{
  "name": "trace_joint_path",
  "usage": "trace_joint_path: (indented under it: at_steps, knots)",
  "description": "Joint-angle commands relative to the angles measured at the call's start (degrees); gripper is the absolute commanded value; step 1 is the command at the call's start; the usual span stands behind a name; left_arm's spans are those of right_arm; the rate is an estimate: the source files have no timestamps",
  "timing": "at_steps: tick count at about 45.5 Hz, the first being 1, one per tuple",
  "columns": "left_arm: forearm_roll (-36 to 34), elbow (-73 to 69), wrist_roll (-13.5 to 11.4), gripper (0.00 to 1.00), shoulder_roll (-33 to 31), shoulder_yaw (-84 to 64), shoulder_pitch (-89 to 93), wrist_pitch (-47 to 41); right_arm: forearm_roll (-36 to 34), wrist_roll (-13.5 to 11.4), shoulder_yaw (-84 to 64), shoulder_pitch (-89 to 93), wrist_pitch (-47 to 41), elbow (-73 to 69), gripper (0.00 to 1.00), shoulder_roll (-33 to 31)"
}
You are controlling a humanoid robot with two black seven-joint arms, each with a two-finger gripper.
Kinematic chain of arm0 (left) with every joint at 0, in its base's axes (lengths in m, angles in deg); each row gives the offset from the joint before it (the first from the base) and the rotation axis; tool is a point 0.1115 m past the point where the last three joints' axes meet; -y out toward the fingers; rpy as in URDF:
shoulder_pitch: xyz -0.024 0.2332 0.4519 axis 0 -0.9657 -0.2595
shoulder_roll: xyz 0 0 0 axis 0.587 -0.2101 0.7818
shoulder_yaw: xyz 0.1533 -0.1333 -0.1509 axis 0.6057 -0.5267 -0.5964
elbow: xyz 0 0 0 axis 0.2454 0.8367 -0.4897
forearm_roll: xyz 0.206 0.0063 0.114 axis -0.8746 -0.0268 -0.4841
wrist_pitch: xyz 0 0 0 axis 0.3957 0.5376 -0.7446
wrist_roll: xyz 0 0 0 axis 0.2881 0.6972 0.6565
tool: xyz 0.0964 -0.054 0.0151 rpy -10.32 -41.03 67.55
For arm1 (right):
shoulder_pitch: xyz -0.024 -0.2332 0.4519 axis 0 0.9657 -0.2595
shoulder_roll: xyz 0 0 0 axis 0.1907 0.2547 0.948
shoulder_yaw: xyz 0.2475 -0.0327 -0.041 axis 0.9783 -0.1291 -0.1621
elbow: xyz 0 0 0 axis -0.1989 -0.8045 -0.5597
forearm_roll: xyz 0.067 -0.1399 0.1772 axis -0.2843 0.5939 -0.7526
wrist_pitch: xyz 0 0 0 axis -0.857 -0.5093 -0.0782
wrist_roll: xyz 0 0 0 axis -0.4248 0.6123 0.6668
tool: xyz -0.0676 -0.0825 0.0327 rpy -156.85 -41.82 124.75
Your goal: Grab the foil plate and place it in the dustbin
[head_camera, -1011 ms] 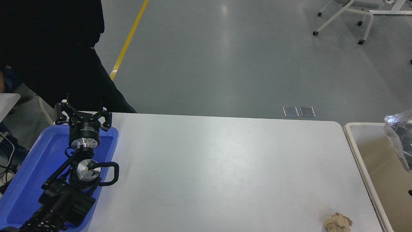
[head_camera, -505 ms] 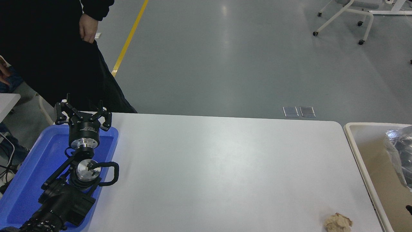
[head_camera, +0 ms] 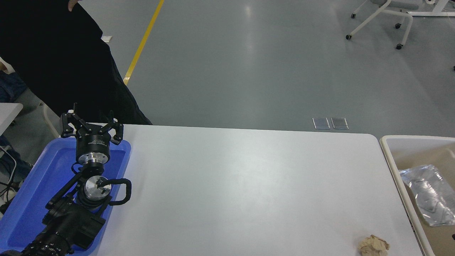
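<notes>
— Since half a second back, the plate [head_camera: 430, 193] has dropped: it was up at the right edge above the bin [head_camera: 394, 160], wrapped round something black, and it now lies flat inside the bin, against the wall nearest the desk [head_camera: 241, 185].

— And the right arm?

— Gone from sight. Only a small dark speck shows at the right edge, low down, too little to name. Its pincer is out of view, so nothing can be said of its fingers.

— Left arm?

— Same as before, parked at the lower left. It reaches up from the bottom corner over the blue tray [head_camera: 32, 185], wrist straight, pointing away from the camera. The left pincer [head_camera: 91, 122] hangs just past the tray's far rim with its fingers spread wide and nothing between them.

— How does the plate sit?

— Slightly turned, one corner toward the bin's far end, its wrinkled silver face up. Part of it runs off the right edge.

— Anything else on the desk?

— A tan paper wad [head_camera: 373, 245] near the front right corner, close to the bin. A person in black [head_camera: 53, 60] stands at the far left, shifted somewhat since.
</notes>
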State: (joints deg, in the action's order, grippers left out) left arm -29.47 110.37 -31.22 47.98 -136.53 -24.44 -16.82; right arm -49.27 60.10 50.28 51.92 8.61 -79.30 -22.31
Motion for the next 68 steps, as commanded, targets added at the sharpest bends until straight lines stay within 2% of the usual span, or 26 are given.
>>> trace_joint_path:
  at_steps: [1, 15, 28, 36, 43, 48, 59, 68]
  knots:
    - [0.00, 0.09, 0.06, 0.99, 0.00, 0.00, 0.00, 0.02, 0.17, 0.12, -0.48, -2.71, -2.24, -0.14, 1.00, -2.48]
    - [0.00, 0.00, 0.06, 0.99, 0.00, 0.00, 0.00, 0.02, 1.22, -0.32, -5.66, -11.05, -9.54, -1.28, 1.00, -6.79]
    - [0.00, 0.09, -0.03, 0.99, 0.00, 0.00, 0.00, 0.02, 1.57, -0.32, -12.69, -21.86, -11.21, -14.10, 1.00, -13.11]
    - [0.00, 0.00, -0.03, 0.99, 0.00, 0.00, 0.00, 0.02, 6.84, -0.32, -14.54, -28.63, -11.21, -25.26, 1.00, -19.44]
    - [0.00, 0.09, -0.03, 0.99, 0.00, 0.00, 0.00, 0.02, 17.12, -0.32, -16.74, -34.43, -11.21, -35.19, 1.00, -24.80]
    - [0.00, 0.09, 0.06, 0.99, 0.00, 0.00, 0.00, 0.02, 21.69, -0.32, -19.72, -38.03, -10.95, -41.08, 1.00, -27.44]
    - [-0.09, 0.09, 0.06, 0.99, 0.00, 0.00, 0.00, 0.02, 22.93, -0.59, -32.19, -50.33, -11.04, -58.13, 1.00, -34.38]
    - [-0.09, 0.00, 0.06, 0.99, 0.00, 0.00, 0.00, 0.02, 23.46, -0.68, -48.98, -68.00, -11.03, -68.68, 1.00, -34.30]
